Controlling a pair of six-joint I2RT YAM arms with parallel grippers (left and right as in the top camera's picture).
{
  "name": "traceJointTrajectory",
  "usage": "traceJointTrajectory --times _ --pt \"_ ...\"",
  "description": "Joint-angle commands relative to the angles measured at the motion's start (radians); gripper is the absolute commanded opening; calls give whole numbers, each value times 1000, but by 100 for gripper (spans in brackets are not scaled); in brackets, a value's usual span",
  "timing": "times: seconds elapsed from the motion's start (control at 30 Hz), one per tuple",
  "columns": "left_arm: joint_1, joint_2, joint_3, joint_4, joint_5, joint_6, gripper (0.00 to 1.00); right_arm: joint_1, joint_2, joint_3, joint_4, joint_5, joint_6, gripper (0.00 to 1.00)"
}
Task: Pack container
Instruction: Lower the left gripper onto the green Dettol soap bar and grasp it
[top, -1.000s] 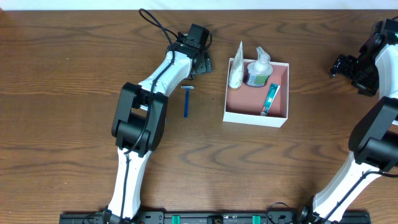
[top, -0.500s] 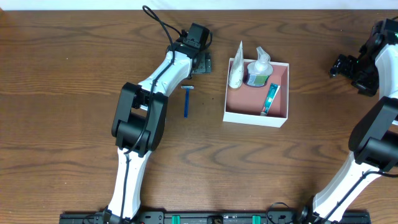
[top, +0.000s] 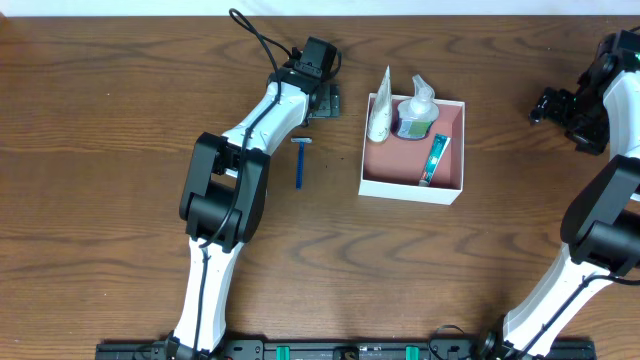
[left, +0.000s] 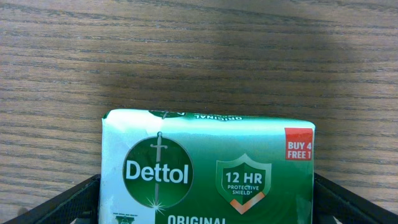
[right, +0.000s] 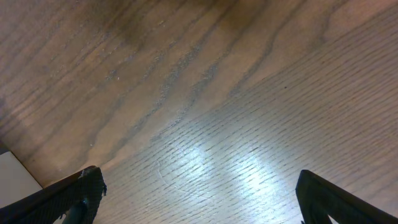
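Observation:
The container, a square white box with a pink-brown inside, sits right of the table's middle. It holds a white tube, a pump bottle and a green packet. My left gripper is low over the table, just left of the container's far corner. In the left wrist view my left gripper is open, and its fingers flank a green-and-white Dettol soap packet lying flat on the wood. My right gripper hovers at the far right, and in its wrist view the right gripper is open over bare wood.
A blue razor lies on the table left of the container, beside my left arm. A white edge shows at the left border of the right wrist view. The table's far edge runs well behind both grippers.

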Motion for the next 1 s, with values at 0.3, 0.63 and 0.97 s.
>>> traceJointTrajectory --times 0.3,0.63,0.97 --pt "5 14 -12 2 -16 14 98 -8 -3 0 0 10 9 99" --pt "5 20 -16 2 -16 14 85 -8 -3 0 0 10 9 99" --pt "5 22 -16 7 -16 14 65 -8 -3 0 0 10 9 99"
